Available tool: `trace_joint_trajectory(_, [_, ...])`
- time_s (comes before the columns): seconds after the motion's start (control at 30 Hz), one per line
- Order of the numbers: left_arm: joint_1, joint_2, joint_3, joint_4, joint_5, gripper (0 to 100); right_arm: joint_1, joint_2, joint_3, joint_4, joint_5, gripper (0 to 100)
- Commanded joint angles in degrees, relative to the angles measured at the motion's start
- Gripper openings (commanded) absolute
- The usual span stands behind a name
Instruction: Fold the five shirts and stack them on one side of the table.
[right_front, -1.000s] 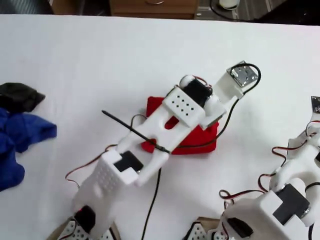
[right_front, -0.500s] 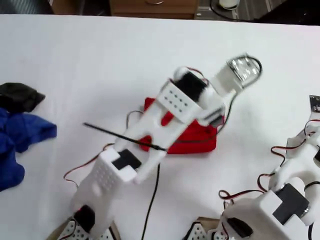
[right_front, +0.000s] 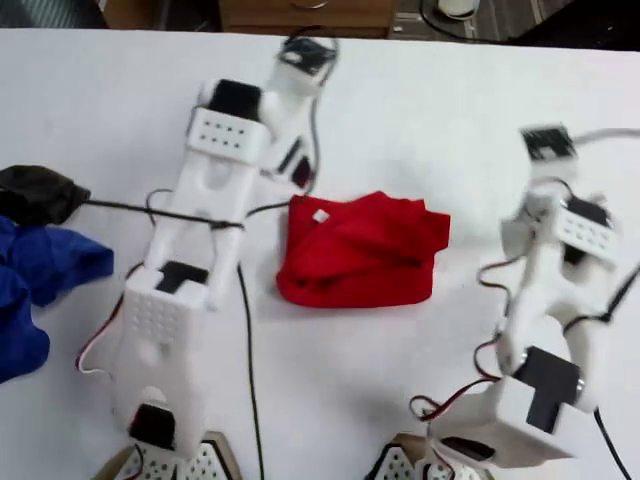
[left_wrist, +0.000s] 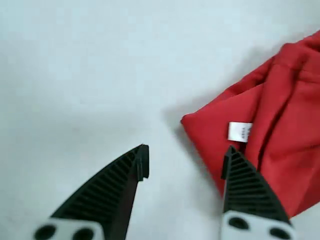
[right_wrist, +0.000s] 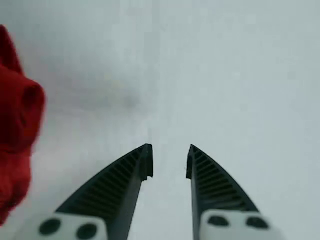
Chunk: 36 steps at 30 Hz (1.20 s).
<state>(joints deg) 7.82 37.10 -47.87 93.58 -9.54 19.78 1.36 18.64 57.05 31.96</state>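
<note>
Red folded cloth shirt sits mid-table, nothing gripped by either arm.
Left gripper spread wide at its 10 o'clock corner, moving away to the left; right gripper narrowly parted over the white table at 3 o'clock.

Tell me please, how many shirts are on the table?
3: folded red fabric shirt mid-table; crumpled blue shirt at left edge; bunched black shirt beside it. Others may be hidden.
</note>
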Motion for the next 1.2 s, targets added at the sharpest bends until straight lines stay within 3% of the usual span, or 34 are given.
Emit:
trace_joint_trajectory(0.0, [-4.40,-1.58,3.65,-3.25,5.01,26,-8.48,-2.59,-9.93,3.82,-2.02,12.6])
trace_joint_trajectory(0.17, [-12.84,-1.67,6.90,-3.78,12.75,26,-19.21,5.93,-21.54,11.12,-2.02,12.6])
trace_joint_trajectory(0.27, [-18.29,-1.85,9.27,-3.69,13.10,26,-23.52,12.18,-27.43,16.04,-1.32,12.6])
trace_joint_trajectory(0.47, [-26.20,-2.11,11.30,-2.11,11.60,26,-28.62,20.09,-35.69,23.52,15.21,12.6])
trace_joint_trajectory(0.6, [-30.15,-2.20,11.47,-2.11,10.81,26,-28.97,27.12,-40.70,27.65,20.75,12.6])
trace_joint_trajectory(0.8, [-31.47,-2.20,11.38,-2.29,10.64,26,-29.93,34.95,-50.99,38.46,25.14,12.6])
trace_joint_trajectory(1.17, [-31.21,-1.67,11.47,-3.52,10.64,26,-33.10,36.00,-59.69,39.78,25.93,12.6])
